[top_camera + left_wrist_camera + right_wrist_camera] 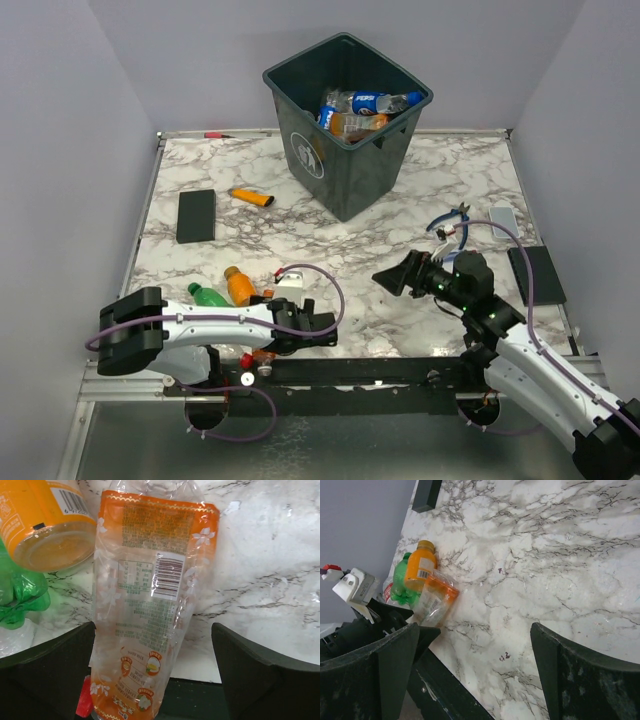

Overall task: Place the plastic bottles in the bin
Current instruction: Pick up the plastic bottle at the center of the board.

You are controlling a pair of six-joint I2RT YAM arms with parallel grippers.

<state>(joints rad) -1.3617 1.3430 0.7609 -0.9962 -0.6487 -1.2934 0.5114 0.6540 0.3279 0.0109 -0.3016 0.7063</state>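
Observation:
The dark green bin stands at the back of the table with several bottles inside. A green bottle and an orange bottle lie at the front left. My left gripper is open there, low over a clear bottle with an orange label. That bottle lies between the fingers, close to the left one, its whitish cap at the table's front rail. The orange bottle and green bottle lie just to its left. My right gripper is open and empty above the table's front right.
An orange lighter and a flat black pad lie left of the bin. Blue-handled pliers, a white block and a second black pad lie at the right. Crumpled clear plastic sits under the left arm.

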